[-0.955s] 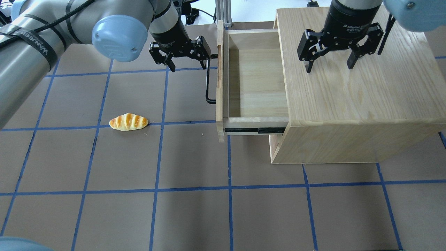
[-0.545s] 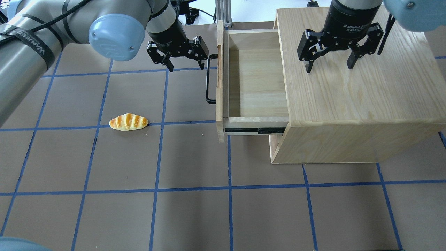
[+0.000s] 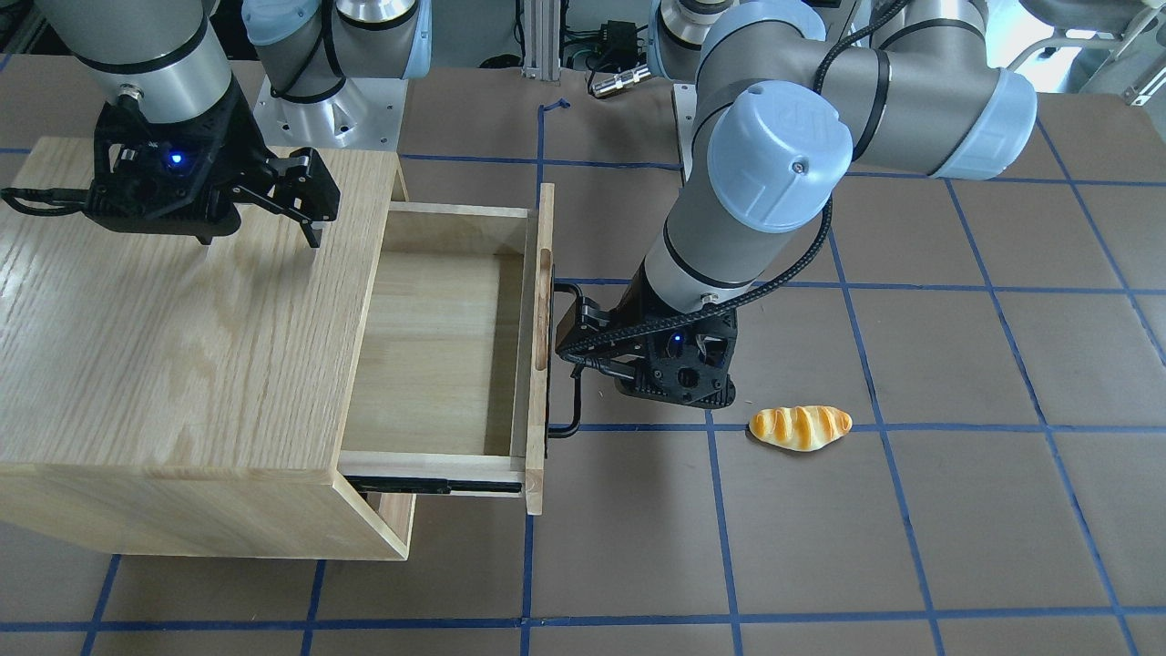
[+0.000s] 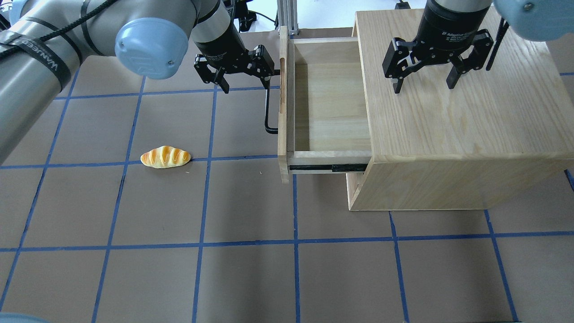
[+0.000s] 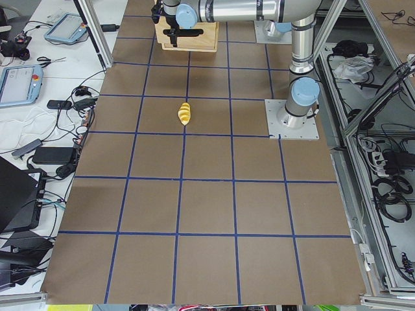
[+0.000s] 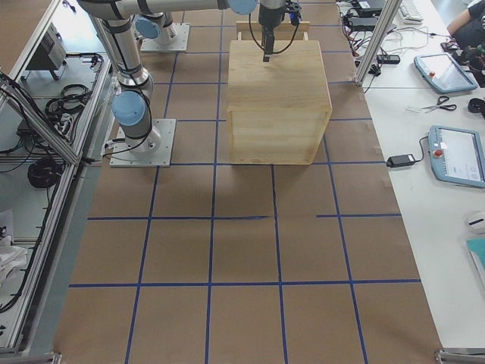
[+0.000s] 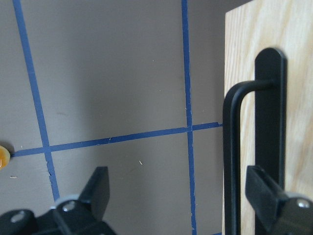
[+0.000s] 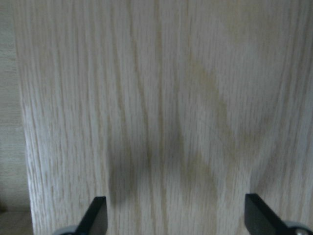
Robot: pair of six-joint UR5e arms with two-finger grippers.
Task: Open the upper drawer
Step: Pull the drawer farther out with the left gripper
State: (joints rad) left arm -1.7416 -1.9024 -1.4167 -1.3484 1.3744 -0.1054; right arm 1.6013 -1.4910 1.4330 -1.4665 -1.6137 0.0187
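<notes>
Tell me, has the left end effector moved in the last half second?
Yes. In the overhead view the left end effector shifted right, toward the drawer; it now overlaps the end of the handle, which was clear before.

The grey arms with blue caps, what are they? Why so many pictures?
They are two robot arms at a table. Each ends in a two-fingered tool for grabbing. One camera looks down from behind the robot, one faces it, two watch from the table's ends, and one rides on each wrist. On the table stand a wooden cabinet with its upper drawer pulled out, and a bread roll. The left tool is open at the drawer's black handle; the right tool hangs open over the cabinet top. Neither holds anything.
</notes>
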